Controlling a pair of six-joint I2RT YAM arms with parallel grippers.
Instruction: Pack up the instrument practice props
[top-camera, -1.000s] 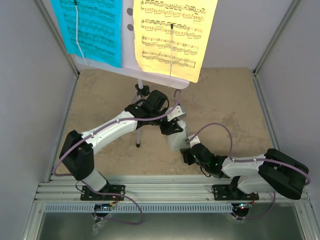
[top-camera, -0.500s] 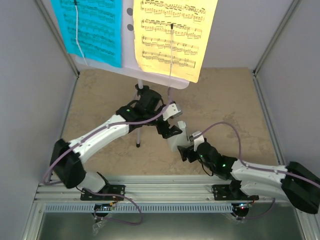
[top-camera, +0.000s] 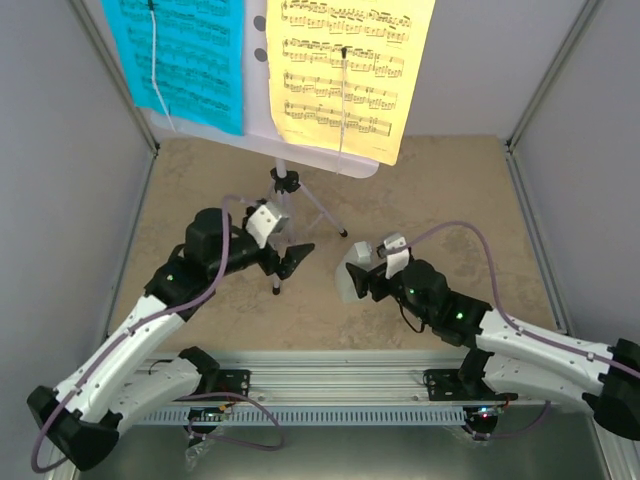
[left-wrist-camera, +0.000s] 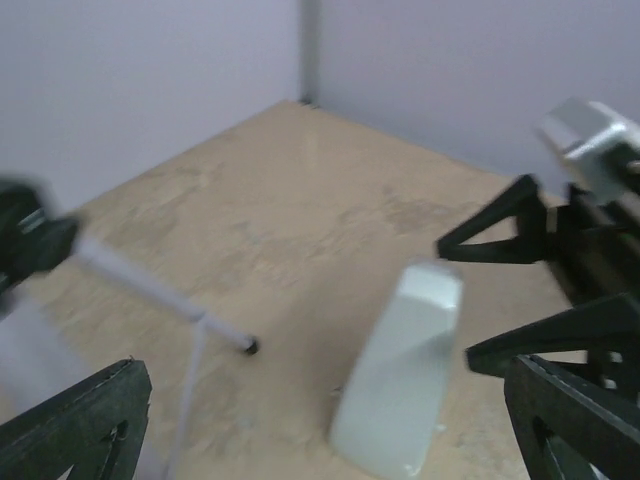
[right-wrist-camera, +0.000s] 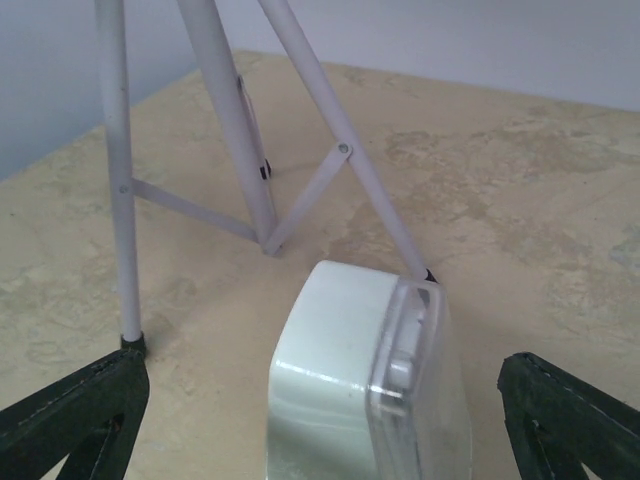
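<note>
The grey metronome (top-camera: 351, 279) stands upright on the tan table, in front of the white music stand's tripod (top-camera: 285, 185). The cyan sheet (top-camera: 185, 55) and yellow sheet (top-camera: 345, 70) rest on the stand's desk. My right gripper (top-camera: 368, 270) is open, with a finger on either side of the metronome (right-wrist-camera: 360, 390) and a gap between each finger and its sides. My left gripper (top-camera: 288, 250) is open and empty. It sits left of the metronome (left-wrist-camera: 400, 380), close to a tripod leg (left-wrist-camera: 150, 290).
Grey walls close in the table on the left, back and right. The tripod legs (right-wrist-camera: 232, 130) spread just behind the metronome, with rubber feet (top-camera: 275, 291) on the surface. The aluminium rail (top-camera: 330, 385) holding both arm bases runs along the near edge.
The left gripper has opened and pulled back to the left, away from the metronome. The right gripper has opened and moved up around the metronome, which still stands on the table.
</note>
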